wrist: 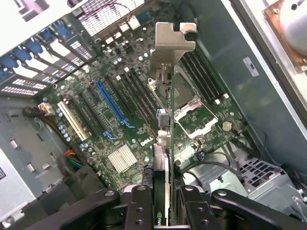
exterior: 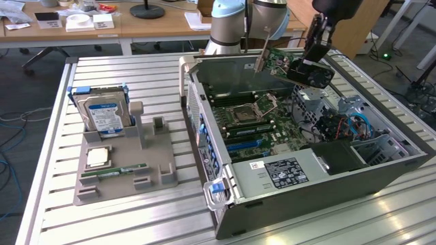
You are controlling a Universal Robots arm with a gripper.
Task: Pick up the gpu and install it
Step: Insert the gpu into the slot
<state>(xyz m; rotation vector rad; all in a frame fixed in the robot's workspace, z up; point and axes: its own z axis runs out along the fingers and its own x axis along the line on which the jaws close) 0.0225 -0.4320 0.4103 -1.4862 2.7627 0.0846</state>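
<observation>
The gpu [exterior: 278, 60] hangs in the air above the open computer case [exterior: 327, 184], near the middle of the case, and is not yet seated in anything. It is held on edge, with its silver bracket [wrist: 173, 43] at the end far from the tool. I think this is so that the connector edge can face the motherboard [wrist: 120, 110] and the bracket can line up with the rear wall of the case.

The tool [exterior: 294, 66] is partly closed, and its two fingers [wrist: 139, 206] clamp the thin card from both flat sides at the end opposite the bracket. The grip looks firm; the card does not sag.

Below the card, the wrist view looks down along its edge to the expansion slots, among them a long blue slot [wrist: 111, 103]. The card is clearly apart from it.

The case lies on its side on the tabletop [exterior: 136, 76], with the cover off, so the board is reachable from above. Beside it, on the exterior view's left, a grey holder [exterior: 119, 178] keeps a hard drive [exterior: 105, 115] upright and a RAM stick [exterior: 112, 172] on its long edge.
</observation>
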